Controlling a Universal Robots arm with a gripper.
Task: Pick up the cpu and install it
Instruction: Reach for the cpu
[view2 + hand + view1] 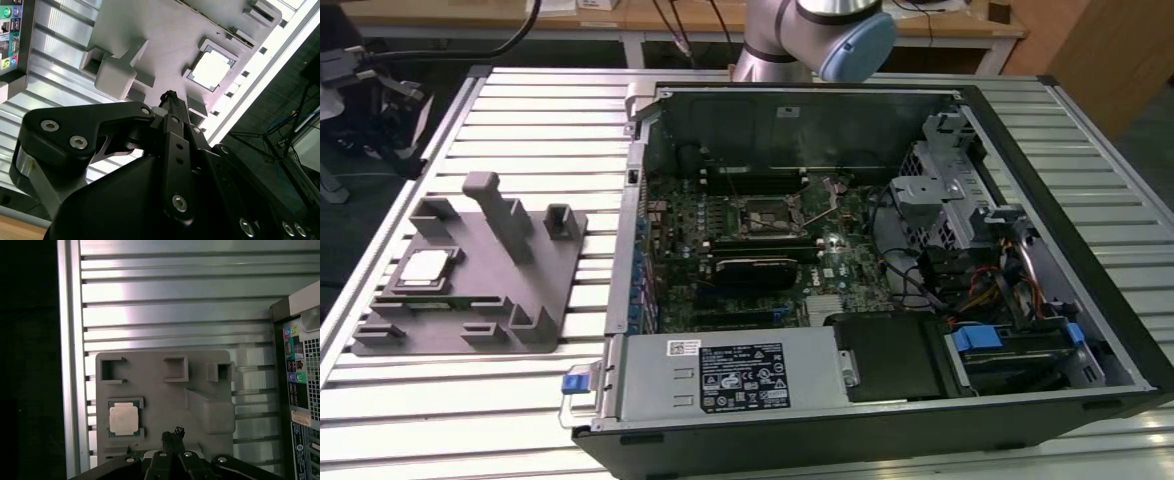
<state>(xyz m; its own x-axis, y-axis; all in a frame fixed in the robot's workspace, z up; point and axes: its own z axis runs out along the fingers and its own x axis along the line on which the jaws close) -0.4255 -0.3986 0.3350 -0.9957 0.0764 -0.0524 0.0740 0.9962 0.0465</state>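
The cpu point(424, 268) is a small square chip with a silver top. It lies flat in a recess of the grey fixture plate point(480, 325), at the exterior view's left. Both wrist views look down on the cpu point(123, 420) point(210, 70) from well above. My gripper point(172, 432) point(170, 96) hangs over the plate point(160, 380), beside the chip and apart from it. Its fingertips are pressed together with nothing between them. The black-framed socket point(763, 215) sits on the motherboard inside the open computer case point(1121, 330).
The fixture plate carries a tall upright peg point(500, 215) and lower blocks point(558, 222) near the chip. The slatted metal table point(494, 410) extends around plate and case. Inside the case are a power supply point(727, 372), drive cage point(947, 190) and cables. The arm point(814, 30) rises behind the case.
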